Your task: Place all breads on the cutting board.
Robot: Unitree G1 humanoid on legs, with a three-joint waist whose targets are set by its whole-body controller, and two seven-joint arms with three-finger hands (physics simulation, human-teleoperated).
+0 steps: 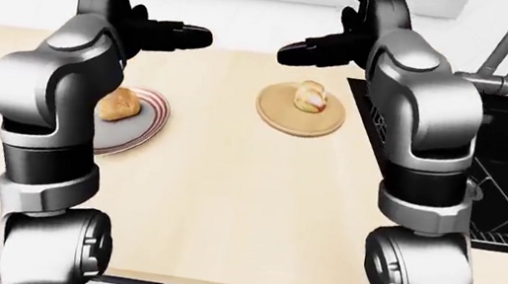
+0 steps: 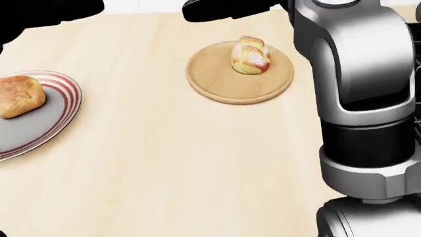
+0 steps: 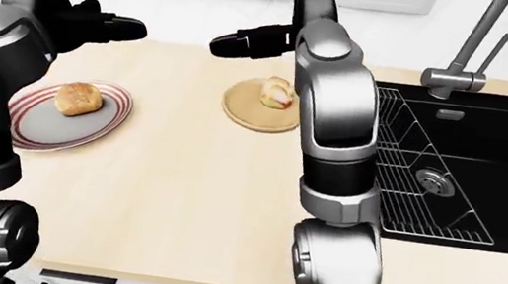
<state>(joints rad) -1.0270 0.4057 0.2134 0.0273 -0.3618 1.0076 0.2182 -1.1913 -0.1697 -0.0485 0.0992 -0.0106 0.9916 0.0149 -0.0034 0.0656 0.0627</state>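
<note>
**A:** anyone spot any readable text in these? labels, brand marks, numbers, anything?

**B:** nope, nothing legible in any of the three views. the striped plate [image 3: 32, 127] only has red rings, no lettering. the cutting board [image 2: 217, 86] is plain wood, the bench [image 1: 225, 205] is bare wood grain, and the sink [image 3: 497, 184] and faucet [image 3: 471, 49] carry no marking I can read.

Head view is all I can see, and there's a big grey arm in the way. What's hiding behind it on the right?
Observer: A black sink with a tall faucet.
Operator: Where's the robot's left hand?
Observer: The left hand is up above the striped plate, fingers open, holding nothing.
Operator: And the other one?
Observer: The right hand hangs open above the cutting board, clear of the bread on it.
</note>
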